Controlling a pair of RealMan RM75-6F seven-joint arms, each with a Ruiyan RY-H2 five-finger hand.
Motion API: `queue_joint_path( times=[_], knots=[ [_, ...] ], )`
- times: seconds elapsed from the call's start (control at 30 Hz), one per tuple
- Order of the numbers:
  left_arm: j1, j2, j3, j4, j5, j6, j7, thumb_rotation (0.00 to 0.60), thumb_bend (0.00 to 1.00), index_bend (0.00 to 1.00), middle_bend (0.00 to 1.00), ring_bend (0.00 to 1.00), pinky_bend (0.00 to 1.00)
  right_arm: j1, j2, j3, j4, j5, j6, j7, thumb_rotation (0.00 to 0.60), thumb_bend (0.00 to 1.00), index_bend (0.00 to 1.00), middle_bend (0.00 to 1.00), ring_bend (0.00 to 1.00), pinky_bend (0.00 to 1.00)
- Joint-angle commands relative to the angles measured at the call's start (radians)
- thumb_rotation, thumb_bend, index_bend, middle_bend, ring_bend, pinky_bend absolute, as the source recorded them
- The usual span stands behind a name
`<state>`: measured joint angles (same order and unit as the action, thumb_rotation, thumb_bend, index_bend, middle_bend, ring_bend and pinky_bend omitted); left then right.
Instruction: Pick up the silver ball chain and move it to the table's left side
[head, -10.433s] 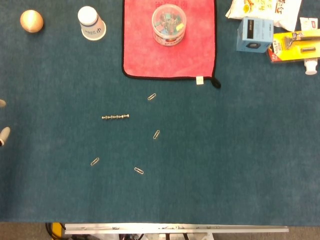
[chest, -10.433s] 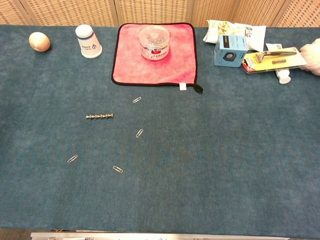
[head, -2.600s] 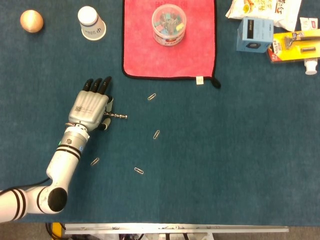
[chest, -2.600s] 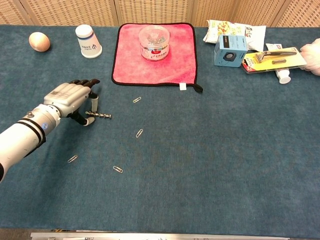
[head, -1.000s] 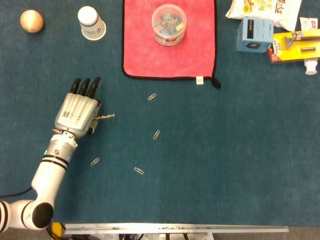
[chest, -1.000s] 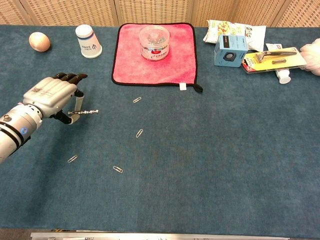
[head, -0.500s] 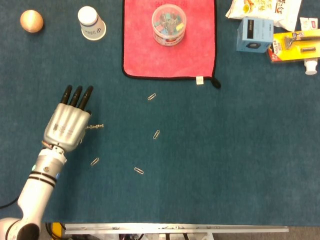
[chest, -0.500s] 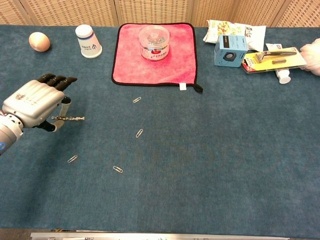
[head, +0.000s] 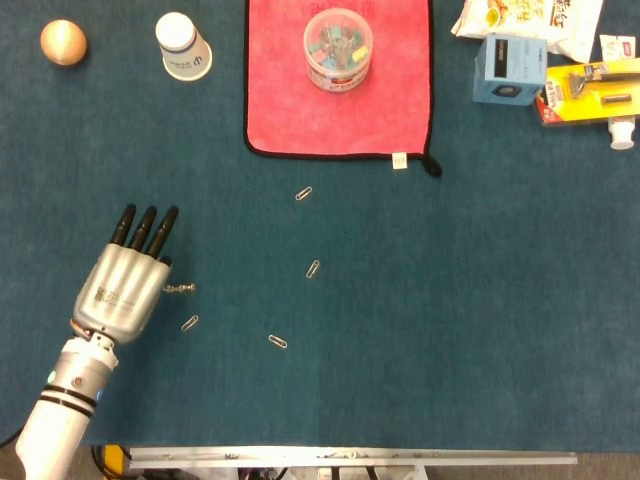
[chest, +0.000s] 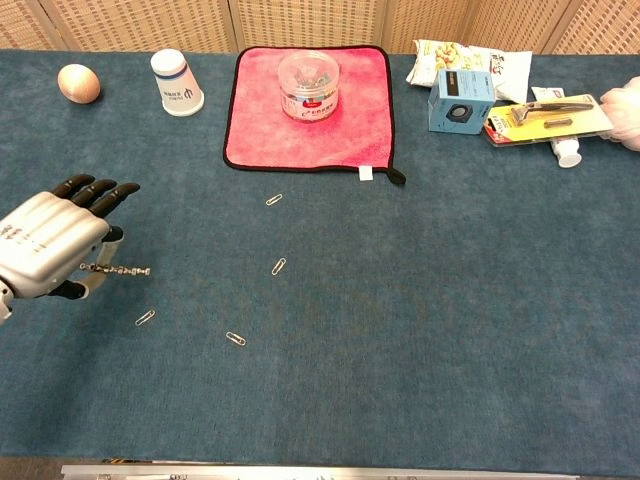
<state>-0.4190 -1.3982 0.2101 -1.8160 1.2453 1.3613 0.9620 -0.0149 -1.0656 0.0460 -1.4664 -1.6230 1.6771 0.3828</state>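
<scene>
My left hand (head: 122, 285) (chest: 50, 245) hovers over the near left part of the blue table (head: 450, 300), back of the hand up, fingers stretched toward the far side. It pinches the silver ball chain (head: 179, 289) (chest: 118, 269) at one end. The rest of the chain sticks out stiffly to the right of the hand, above the table. Most of the chain is hidden under the hand in the head view. My right hand shows in neither view.
Several paper clips lie loose: one (head: 189, 323) just below the chain, others (head: 277, 341) (head: 313, 269) (head: 303, 193) to the right. At the back stand an egg (head: 63, 42), a paper cup (head: 183, 45), a red cloth (head: 340, 90) with a clip tub (head: 338, 47), and boxes (head: 510, 68).
My left hand has carried the chain toward the near left, away from where it lay at mid-table. The grip on the chain is new.
</scene>
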Motion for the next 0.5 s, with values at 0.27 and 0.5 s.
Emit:
queue_joint_path(
  times=[0.27,0.5],
  knots=[
    [0.041,-0.005,0.019,-0.008,0.046,0.002,0.036,0.600,0.34,0.56,0.00,0.00,0.06,-0.002,0.001,-0.002,0.004,-0.003,0.005,0.008,0.600,0.00,0.08,0.08,0.00,0.00],
    [0.067,-0.015,0.034,0.001,0.080,-0.011,0.055,0.600,0.34,0.57,0.00,0.00,0.06,-0.002,0.001,-0.003,0.005,-0.008,0.009,0.011,0.600,0.00,0.08,0.08,0.00,0.00]
  ],
)
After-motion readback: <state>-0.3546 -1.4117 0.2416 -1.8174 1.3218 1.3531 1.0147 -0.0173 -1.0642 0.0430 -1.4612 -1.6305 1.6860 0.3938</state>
